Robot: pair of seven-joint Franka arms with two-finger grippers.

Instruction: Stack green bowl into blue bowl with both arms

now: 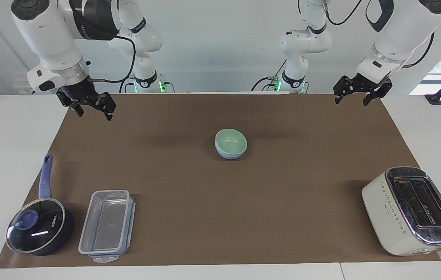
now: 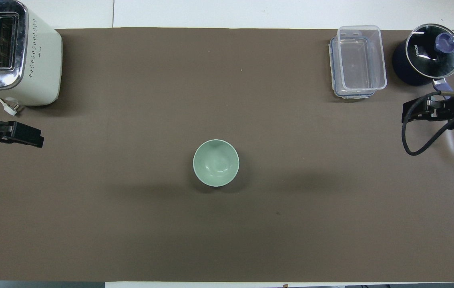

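The green bowl [image 1: 231,142] sits nested inside the blue bowl [image 1: 228,156] on the middle of the brown mat. Only the blue bowl's lower wall shows under it. In the overhead view the green bowl [image 2: 215,162] covers the blue one entirely. My right gripper [image 1: 93,112] is open and empty, up in the air over the mat's corner at the right arm's end; it also shows in the overhead view [image 2: 416,112]. My left gripper [image 1: 351,100] is open and empty, up over the mat's corner at the left arm's end, also seen from overhead [image 2: 27,138].
A dark blue saucepan with a glass lid [image 1: 35,229] and a clear plastic container [image 1: 105,225] stand farthest from the robots at the right arm's end. A cream toaster [image 1: 413,210] stands farthest from the robots at the left arm's end.
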